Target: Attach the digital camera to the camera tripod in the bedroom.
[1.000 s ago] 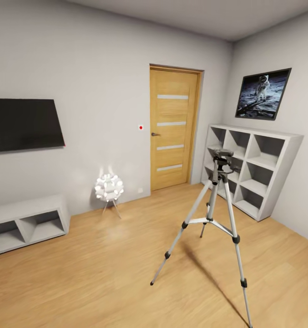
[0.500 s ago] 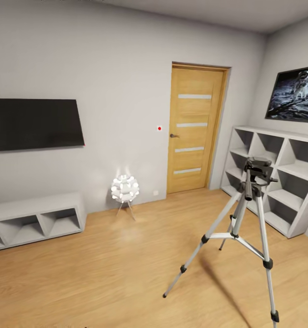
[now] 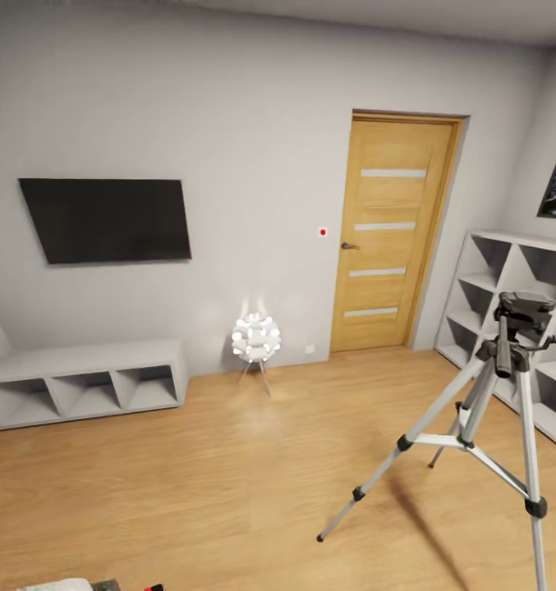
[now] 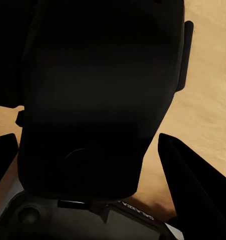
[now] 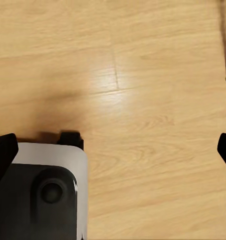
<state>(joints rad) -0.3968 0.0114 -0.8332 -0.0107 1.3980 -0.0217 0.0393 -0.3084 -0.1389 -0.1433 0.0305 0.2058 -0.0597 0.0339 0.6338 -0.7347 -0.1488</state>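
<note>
The bedroom's wooden floor [image 3: 195, 476] lies open between the low shelf unit [image 3: 85, 384] under the TV at left and the camera tripod [image 3: 483, 419] standing at right, just before the cube shelves [image 3: 516, 320], whose visible compartments look bare. The left gripper [image 4: 87, 150] is closed around the digital camera [image 4: 100, 95]. The right gripper [image 5: 113, 145] is spread wide over the floor.
</note>
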